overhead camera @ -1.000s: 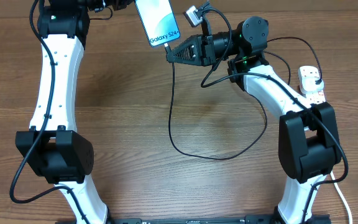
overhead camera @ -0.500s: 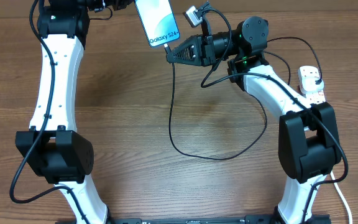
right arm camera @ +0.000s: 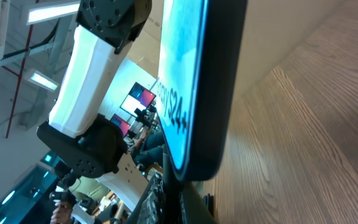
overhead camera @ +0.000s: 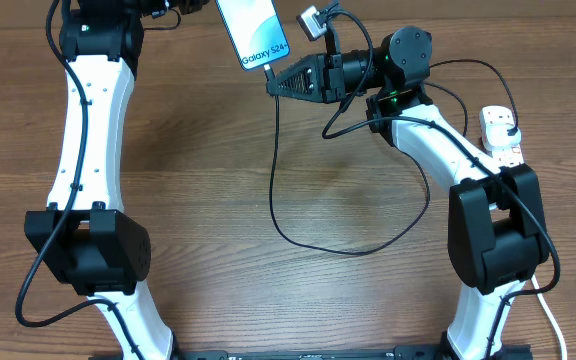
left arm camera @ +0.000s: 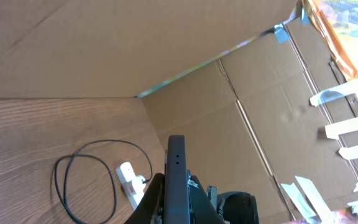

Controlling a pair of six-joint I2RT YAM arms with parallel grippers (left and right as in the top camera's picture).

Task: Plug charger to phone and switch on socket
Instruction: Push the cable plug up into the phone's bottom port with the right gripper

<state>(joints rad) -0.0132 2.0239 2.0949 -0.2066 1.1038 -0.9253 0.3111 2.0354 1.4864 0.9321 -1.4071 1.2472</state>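
The phone (overhead camera: 253,32), its blue screen lit, is held off the table at the far edge, edge-on between my left gripper's (left arm camera: 176,190) shut fingers. My right gripper (overhead camera: 272,86) is shut on the charger's connector tip, right at the phone's (right arm camera: 197,81) bottom edge; whether the tip sits in the port is hidden. The black charger cable (overhead camera: 313,248) loops down over the table and back up to the white socket (overhead camera: 500,138) at the right, where its plug (overhead camera: 509,126) sits in an outlet. Socket (left arm camera: 129,182) and cable also show in the left wrist view.
Brown cardboard walls (left arm camera: 229,112) stand behind the wooden table (overhead camera: 218,200). The socket's thick white cord (overhead camera: 551,320) runs down the right side, near the right arm's base (overhead camera: 493,235). The left arm's base (overhead camera: 88,250) stands at the lower left.
The phone has shifted a little toward the far edge, and the right gripper's tip has stayed against its bottom end.
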